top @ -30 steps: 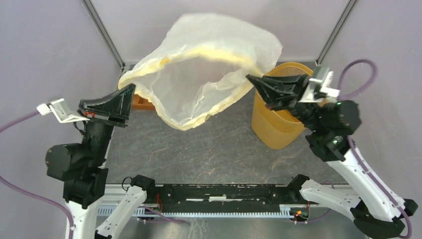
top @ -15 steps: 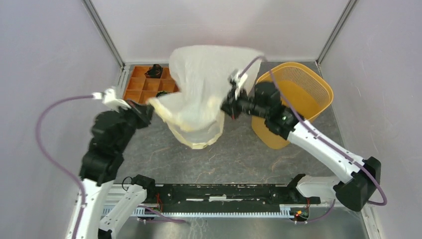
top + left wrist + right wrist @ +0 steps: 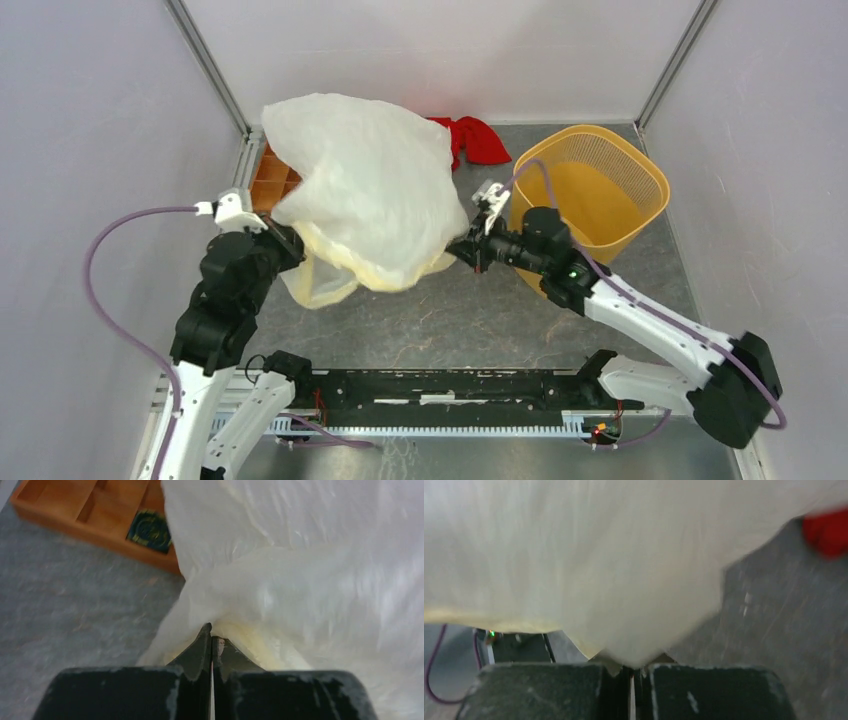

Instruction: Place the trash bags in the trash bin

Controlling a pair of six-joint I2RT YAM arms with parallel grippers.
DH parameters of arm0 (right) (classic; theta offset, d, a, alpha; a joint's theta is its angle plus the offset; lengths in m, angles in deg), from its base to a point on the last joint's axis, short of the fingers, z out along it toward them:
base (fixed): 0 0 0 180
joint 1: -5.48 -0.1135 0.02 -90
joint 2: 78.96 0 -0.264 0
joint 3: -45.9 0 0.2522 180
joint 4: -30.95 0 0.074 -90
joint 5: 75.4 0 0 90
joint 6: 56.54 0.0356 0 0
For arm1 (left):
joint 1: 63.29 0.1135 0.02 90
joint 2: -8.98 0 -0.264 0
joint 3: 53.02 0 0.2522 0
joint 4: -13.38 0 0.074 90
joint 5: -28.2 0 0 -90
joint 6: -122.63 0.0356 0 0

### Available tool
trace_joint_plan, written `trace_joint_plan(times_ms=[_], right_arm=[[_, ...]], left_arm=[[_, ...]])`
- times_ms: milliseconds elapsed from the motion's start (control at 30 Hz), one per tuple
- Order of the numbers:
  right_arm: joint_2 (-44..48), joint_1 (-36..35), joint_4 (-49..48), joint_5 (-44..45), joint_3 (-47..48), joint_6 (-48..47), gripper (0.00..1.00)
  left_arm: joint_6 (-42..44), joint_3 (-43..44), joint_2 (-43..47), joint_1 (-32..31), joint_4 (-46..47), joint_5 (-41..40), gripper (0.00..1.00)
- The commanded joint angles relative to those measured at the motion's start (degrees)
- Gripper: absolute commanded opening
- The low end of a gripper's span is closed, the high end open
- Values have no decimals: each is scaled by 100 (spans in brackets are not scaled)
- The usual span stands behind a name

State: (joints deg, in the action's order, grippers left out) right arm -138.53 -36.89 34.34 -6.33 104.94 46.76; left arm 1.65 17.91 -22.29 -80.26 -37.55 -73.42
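Observation:
The cream-white trash bag [image 3: 365,195] billows between my two arms, puffed up over the table's left-middle. My left gripper [image 3: 290,243] is shut on its left edge; in the left wrist view the bag [image 3: 300,570] bunches at the closed tips [image 3: 212,639]. My right gripper [image 3: 462,252] is shut on its right edge; the bag [image 3: 599,555] fills the right wrist view above the closed tips [image 3: 631,669]. The yellow-orange mesh trash bin [image 3: 640,175] stands upright at the right, just behind my right arm, apart from the bag.
A brown wooden compartment tray [image 3: 268,178] sits at the back left, mostly hidden by the bag; it shows in the left wrist view [image 3: 100,510] with a dark square item [image 3: 148,526] in it. A red cloth [image 3: 478,140] lies at the back, also in the right wrist view [image 3: 826,530].
Both grippers have come down and nearer, and the bag has swung left and forward, uncovering the red cloth and covering most of the tray. The right gripper has drawn away from the bin.

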Motion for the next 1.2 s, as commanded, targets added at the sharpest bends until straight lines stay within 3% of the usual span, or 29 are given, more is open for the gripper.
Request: trace_joint_plan(times_ms=[0, 100, 200, 367, 633, 767, 867, 1033, 1167], right_arm=[[-163, -1, 303, -53, 201, 177, 1], [-440, -5, 342, -118, 820, 83, 1], [-834, -85, 364, -363, 1243, 114, 1], [-784, -209, 352, -286, 979, 178, 1], [-64, -208, 1236, 758, 1066, -575, 4], [-375, -441, 778, -662, 1387, -556, 8], [-851, -1025, 1230, -668, 2073, -840, 3], [-964, -1302, 602, -551, 2127, -507, 3], [-799, -1308, -327, -510, 1706, 25, 7]], left_arm=[[371, 275, 265, 18, -584, -585, 2], [348, 646, 130, 18, -178, -129, 2], [39, 747, -174, 18, 164, 888, 2], [-42, 266, -286, 18, 856, 2628, 2], [575, 470, 92, 18, 993, 2486, 2], [253, 460, -168, 18, 2053, 4432, 2], [-692, 169, -456, 19, 3204, 5523, 2], [-1454, -166, -734, 10, 3908, 5685, 2], [-1051, -67, -1330, 10, 2866, 5587, 2]])
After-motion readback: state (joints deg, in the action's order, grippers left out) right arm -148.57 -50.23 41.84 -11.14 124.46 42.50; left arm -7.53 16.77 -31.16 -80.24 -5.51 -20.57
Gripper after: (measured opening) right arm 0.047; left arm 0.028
